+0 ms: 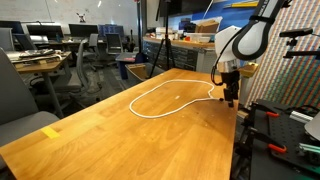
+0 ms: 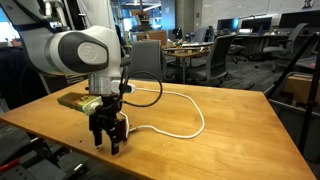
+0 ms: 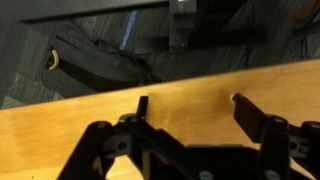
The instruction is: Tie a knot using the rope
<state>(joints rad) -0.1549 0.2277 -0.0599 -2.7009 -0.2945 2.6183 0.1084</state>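
- The rope (image 1: 133, 103) lies in one wide open loop in the middle of the table (image 1: 90, 135). I can't make out any crossing, so I judge the knot hasn't been started.
- One end runs toward the table edge where I am and stops just beside my claw (image 2: 110, 142). That's likely why I'm here: the free end is the part to pick up.
- The claw is released, fingers spread with nothing between them. The wrist view shows only bare wood and the table edge, no rope.
- Arm pose: wrist pointing down at a tilt, fingertips low over the wood near the edge. I can't tell whether they touch it.
- Next, I'd guess: shift onto the rope end, clench, and carry it across the loop.
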